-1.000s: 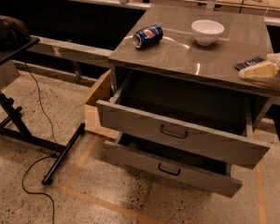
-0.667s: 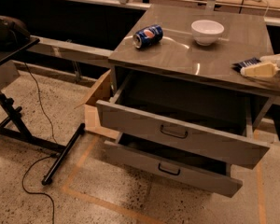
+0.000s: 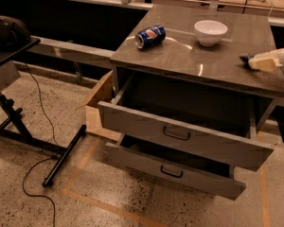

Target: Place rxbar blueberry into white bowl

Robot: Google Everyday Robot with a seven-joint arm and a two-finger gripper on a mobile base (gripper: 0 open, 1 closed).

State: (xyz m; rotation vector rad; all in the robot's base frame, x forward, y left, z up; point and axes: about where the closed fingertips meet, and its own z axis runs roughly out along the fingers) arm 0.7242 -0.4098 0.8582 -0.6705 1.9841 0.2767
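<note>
- The gripper point(image 3: 258, 63) is at the cabinet top's point(image 3: 194, 60) right edge, closed on a dark bar point(image 3: 245, 58).
- Best carried left over the white bowl point(image 3: 210, 31), away from the can point(image 3: 150, 36), and released low.

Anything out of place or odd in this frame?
The Pepsi can lies on its side on the cabinet top, left of the upright white bowl. The upper drawer and lower drawer both stand open. The gripper is at the top's right edge, above the surface. Nothing looks spilled or damaged.
</note>
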